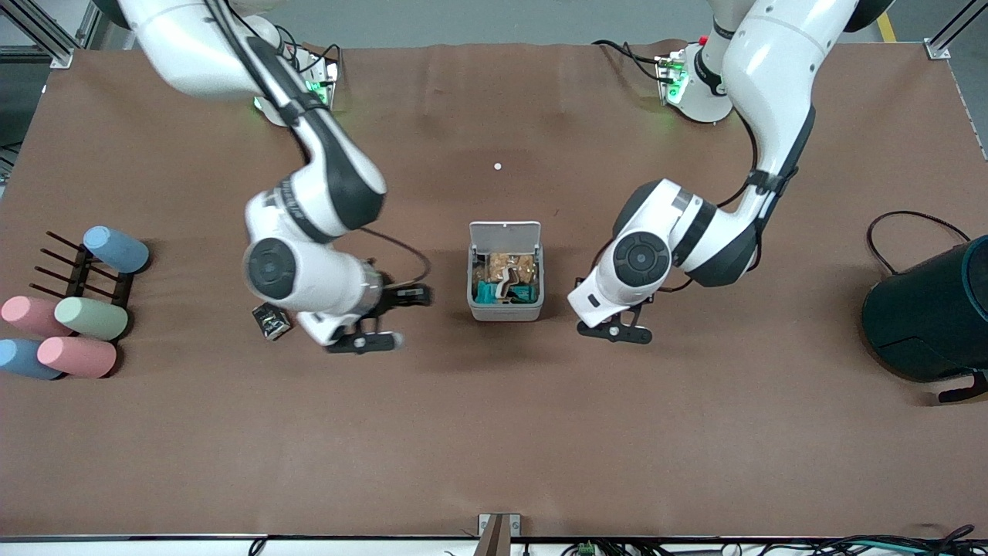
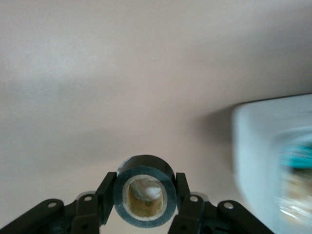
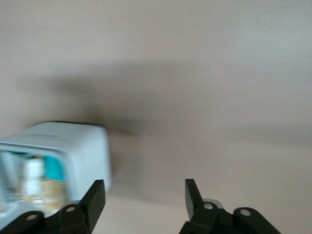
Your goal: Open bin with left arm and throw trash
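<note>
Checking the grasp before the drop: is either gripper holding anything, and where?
The left gripper clamps the black ring across its outer rim. The right gripper is open and empty beside the bin.

Bin (image 1: 505,310) at mid tabletop (image 1: 494,448), lid (image 1: 505,233) tipped up on the edge toward the arm bases, wrappers (image 1: 505,278) inside. Left gripper (image 1: 615,330) just beside bin toward the left arm's end, closed on a tape roll (image 2: 145,197). Right gripper (image 1: 378,318) beside bin toward the right arm's end, jaws parted, empty. Crumpled wrapper (image 1: 271,321) on tabletop beside right gripper. Rack of cylinders (image 1: 69,316) at the right arm's end; large cylinder (image 1: 930,313) at the left arm's end.
</note>
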You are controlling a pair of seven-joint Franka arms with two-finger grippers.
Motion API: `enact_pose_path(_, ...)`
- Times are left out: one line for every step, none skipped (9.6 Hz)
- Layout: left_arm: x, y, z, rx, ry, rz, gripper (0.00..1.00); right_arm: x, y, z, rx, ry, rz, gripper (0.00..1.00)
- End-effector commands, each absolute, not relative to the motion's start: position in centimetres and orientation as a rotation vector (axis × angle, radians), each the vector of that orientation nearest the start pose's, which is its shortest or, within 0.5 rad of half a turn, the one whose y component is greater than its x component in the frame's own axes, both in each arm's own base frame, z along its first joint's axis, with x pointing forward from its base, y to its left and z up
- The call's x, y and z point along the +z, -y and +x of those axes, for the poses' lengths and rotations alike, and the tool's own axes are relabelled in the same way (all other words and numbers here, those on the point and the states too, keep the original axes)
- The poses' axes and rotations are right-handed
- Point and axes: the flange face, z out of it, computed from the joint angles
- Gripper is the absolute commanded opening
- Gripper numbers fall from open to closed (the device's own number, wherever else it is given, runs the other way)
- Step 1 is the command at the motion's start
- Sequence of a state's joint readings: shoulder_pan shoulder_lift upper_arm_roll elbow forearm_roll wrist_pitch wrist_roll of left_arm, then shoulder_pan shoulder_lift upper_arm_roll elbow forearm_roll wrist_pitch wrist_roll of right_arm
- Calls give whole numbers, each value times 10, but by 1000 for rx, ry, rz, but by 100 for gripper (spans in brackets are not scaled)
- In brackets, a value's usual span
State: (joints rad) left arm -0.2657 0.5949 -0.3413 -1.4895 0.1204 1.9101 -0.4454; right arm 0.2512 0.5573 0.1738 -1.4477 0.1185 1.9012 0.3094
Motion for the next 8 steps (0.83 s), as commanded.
enact_pose_path(357, 411, 576, 267, -314, -3200, 1, 350, -255, 635, 207, 215, -3162, 95)
enact_pose_path(358, 430, 571, 260, -263, -3216, 1, 346, -238, 642, 176, 261, -3210, 99)
enact_pose_path(358, 451, 563, 242, -215, -3239, 1, 334, -221, 645, 180, 379, -3203, 99)
enact_pose_path(350, 465, 557, 226, -186, -3255, 1, 318, -191, 647, 181, 435, -3185, 99)
enact_pose_path(346, 469, 558, 210, -174, -3269, 1, 308, -170, 647, 179, 492, -3169, 99)
enact_pose_path(339, 470, 557, 217, -175, -3266, 2, 298, -144, 647, 188, 589, -3142, 99)
enact_pose_path(333, 470, 560, 210, -163, -3272, 8, 287, -118, 648, 174, 693, -3108, 99)
enact_pose_path(332, 472, 563, 177, -118, -3298, 34, 275, -97, 647, 177, 753, -3086, 99)
